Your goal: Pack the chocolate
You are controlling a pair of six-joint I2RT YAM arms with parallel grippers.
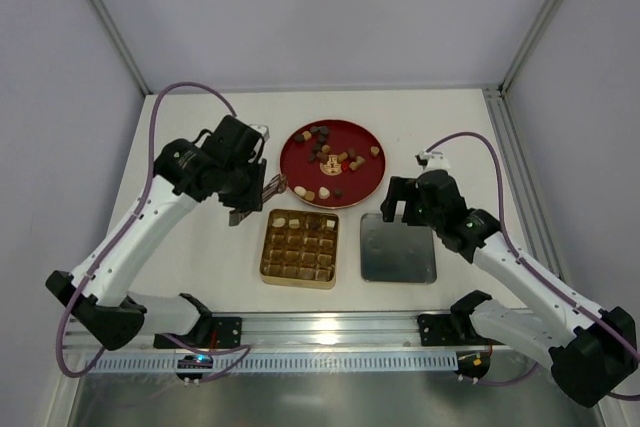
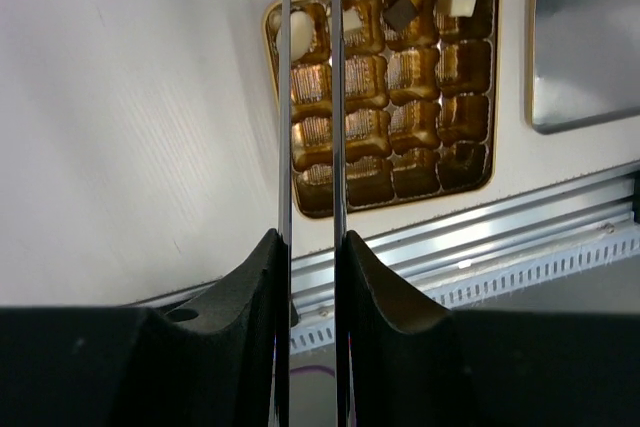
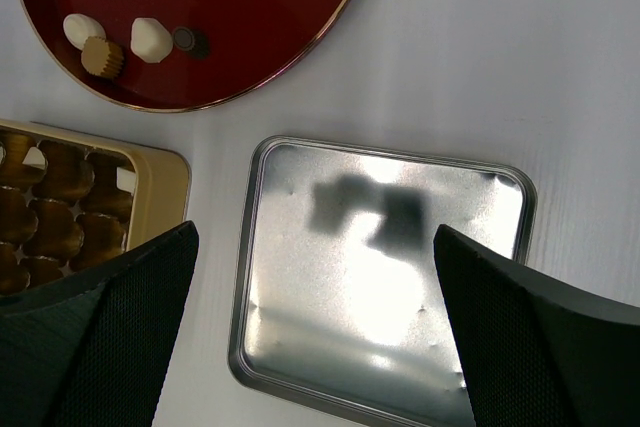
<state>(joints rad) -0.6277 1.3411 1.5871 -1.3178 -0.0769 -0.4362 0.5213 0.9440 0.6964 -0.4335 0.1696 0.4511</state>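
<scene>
Left hand (image 1: pixel 270 188) hovers at the red plate's (image 1: pixel 366 187) near-left rim, its fingers (image 2: pixel 284 97) closed on a pair of long metal tongs; whether the tips pinch anything cannot be told. Right hand (image 3: pixel 315 332) is spread wide above the silver square tray (image 3: pixel 400 287). Most chocolate (image 1: pixel 356 162) lies on the plate, with a few pieces in the far row of the gold box (image 1: pixel 300 285).

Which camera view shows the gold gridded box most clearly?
Left wrist view: the gold box is close, its cells distinct. Top external shows it whole but small; right wrist shows only a corner.
</scene>
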